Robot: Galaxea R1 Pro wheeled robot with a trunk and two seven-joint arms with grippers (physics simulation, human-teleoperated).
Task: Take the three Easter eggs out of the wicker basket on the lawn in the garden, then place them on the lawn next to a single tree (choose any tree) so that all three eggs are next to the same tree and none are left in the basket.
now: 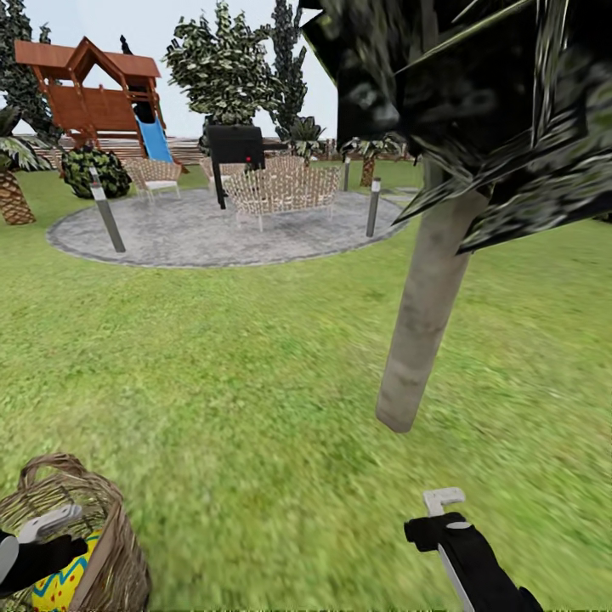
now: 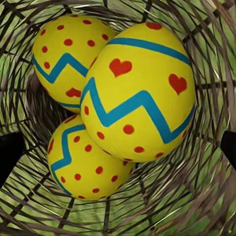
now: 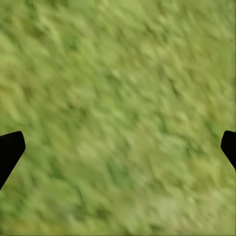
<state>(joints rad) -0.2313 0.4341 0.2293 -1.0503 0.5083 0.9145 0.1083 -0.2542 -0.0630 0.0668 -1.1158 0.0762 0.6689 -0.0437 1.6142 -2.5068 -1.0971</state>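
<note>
Eggs [image 2: 140,93] are all sitting piled in the basket [image 1: 110,544] (three, touching), near the tree [image 1: 425,314]. Left claw [image 2: 118,147] is hanging wide open above them, gripping nothing; right claw [image 3: 118,147] is gaping over lawn [image 1: 255,382]. Pinching the round top egg off-centre risks it squirting free.

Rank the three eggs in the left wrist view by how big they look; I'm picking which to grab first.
1. The egg with hearts, on top of the others, looks largest, though it is nearest the camera.
2 and 3. The upper egg and the lower egg look alike, both partly hidden, so I won't rank them.
</note>
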